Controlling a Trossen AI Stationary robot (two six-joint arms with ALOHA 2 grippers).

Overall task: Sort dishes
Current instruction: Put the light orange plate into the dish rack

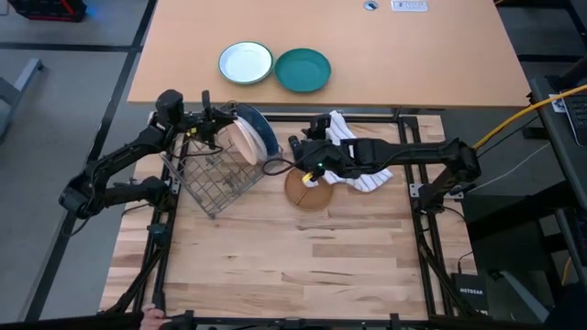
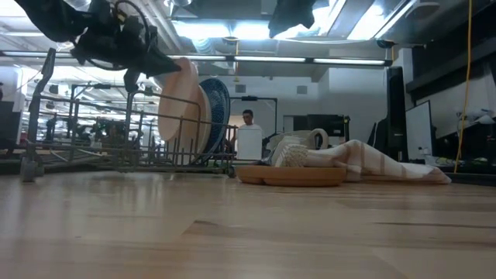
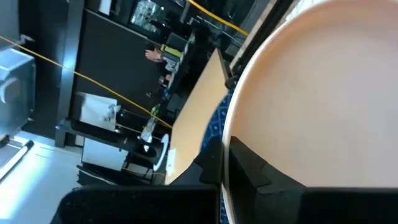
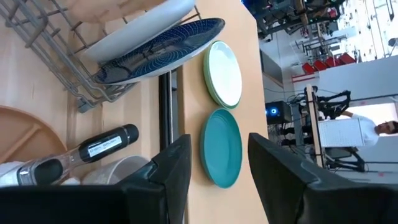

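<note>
Altogether four dishes are showing: a pale salmon-pink plate (image 1: pixel 242 139), a white plate and a dark blue dotted plate (image 1: pixel 263 134) are standing on edge side by side in the single wire rack (image 1: pixel 213 180), at about ten o'clock on the wooden desk (image 1: pixel 293 257); one brown wooden plate (image 1: pixel 307 191) is lying flat near the centre, touching a striped cloth (image 1: pixel 367 176) at its three o'clock. The left pincer (image 1: pixel 223 134) is gripping the pink plate's rim, fingers clamped on it; the right pincer (image 1: pixel 298 151) is hanging with its fingers part open above the wooden plate, holding nothing. Two more plates, one white with a green rim (image 1: pixel 246 63) and one teal (image 1: pixel 303 71), are sitting at twelve o'clock on the tan desk (image 1: pixel 413 55); a dark bottle (image 4: pixel 102 145) is lying near the rack.
</note>
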